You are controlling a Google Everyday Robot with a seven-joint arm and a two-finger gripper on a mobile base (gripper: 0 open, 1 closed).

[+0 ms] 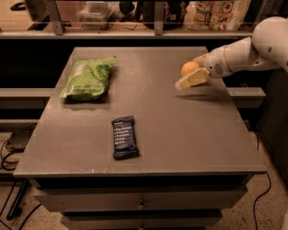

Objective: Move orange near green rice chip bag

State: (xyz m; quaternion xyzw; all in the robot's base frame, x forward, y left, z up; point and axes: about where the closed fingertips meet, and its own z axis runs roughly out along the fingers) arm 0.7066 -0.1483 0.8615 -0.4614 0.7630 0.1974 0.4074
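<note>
1 camera, high and fairly near, looks down across the bench [180,134] from its front; jaws at 2 o'clock.

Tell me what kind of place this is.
Probably an office snack area or a lab mock-up of one: a grey counter with drawers, packaged snacks on the shelf behind, cables on the floor. The end effector is at the counter's back right, by the orange.

White arm [243,54] extends in from right; gripper [190,77] low, right of centre, angled down-left.
</note>
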